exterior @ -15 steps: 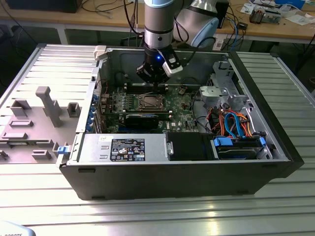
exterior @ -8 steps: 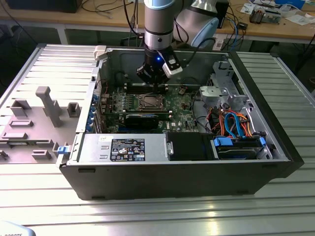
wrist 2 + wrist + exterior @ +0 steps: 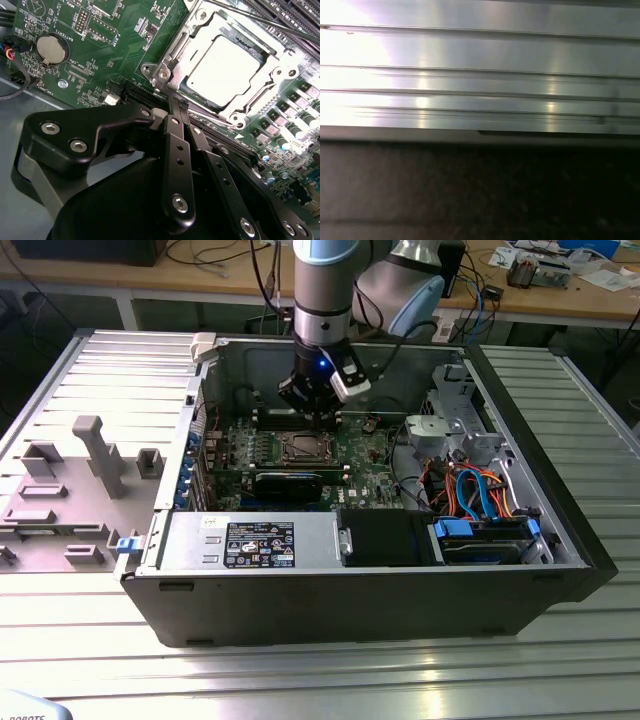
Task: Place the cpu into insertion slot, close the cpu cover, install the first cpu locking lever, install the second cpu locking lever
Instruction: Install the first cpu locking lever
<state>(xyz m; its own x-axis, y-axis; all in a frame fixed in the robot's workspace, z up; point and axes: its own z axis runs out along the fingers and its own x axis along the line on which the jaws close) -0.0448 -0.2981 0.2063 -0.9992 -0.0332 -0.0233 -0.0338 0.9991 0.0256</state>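
The cpu (image 3: 225, 67), a square chip with a dull silver top, lies in the socket on the green motherboard (image 3: 125, 40). The cpu cover (image 3: 172, 62), a silvery frame, lies flat around it. A thin lever rod (image 3: 250, 20) runs along the socket's front side. My gripper (image 3: 178, 103) is shut, its black fingers (image 3: 176, 135) pressed together, with the tip at the socket's back edge. I cannot tell whether the tip touches anything. In the exterior view the gripper (image 3: 318, 422) hangs just behind the socket (image 3: 300, 447) inside the open computer case (image 3: 360, 610).
A long black card (image 3: 290, 483) lies in front of the socket. Drive cage and blue and orange cables (image 3: 470, 490) fill the case at the exterior view's right. A grey fixture (image 3: 90, 455) stands outside at the left. A coin battery (image 3: 52, 48) sits on the board.
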